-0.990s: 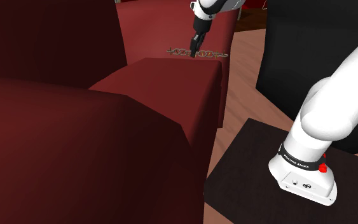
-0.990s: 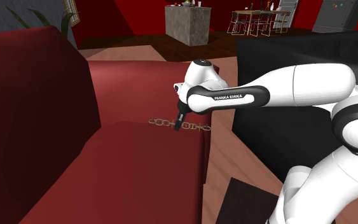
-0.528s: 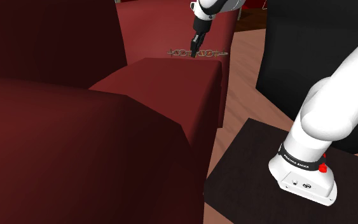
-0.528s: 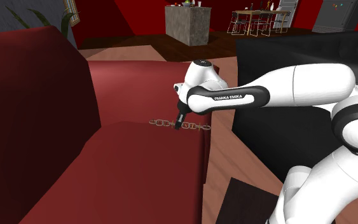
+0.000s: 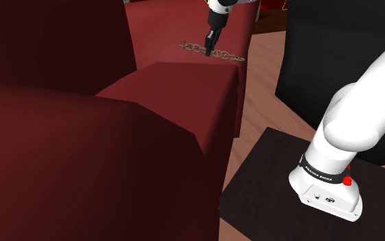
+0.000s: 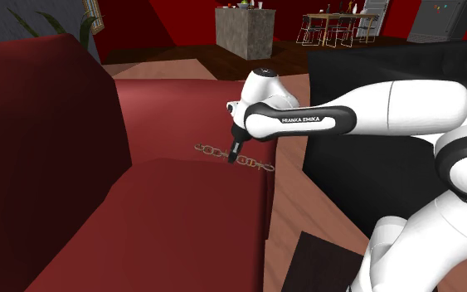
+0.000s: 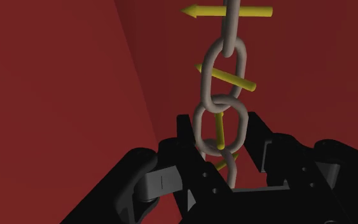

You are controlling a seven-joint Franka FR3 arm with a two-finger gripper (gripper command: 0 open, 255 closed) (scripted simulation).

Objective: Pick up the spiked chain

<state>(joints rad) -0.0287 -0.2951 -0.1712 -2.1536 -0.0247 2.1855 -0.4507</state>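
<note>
Clearly the hand [image 7: 219, 137] is clenched on a middle link of the spiked chain [image 7: 222, 76], low over the red sofa seat [image 6: 182, 216]. Lifting is in hand; next, raise steadily until both ends clear.

"FRANKA EMIKA": white capitals on black band [image 6: 304, 120] of white arm [image 6: 406, 99], second exterior view.

Dark red sofa [image 6: 182, 224]; spiked chain [image 6: 211, 151] near its seat's edge.
</note>
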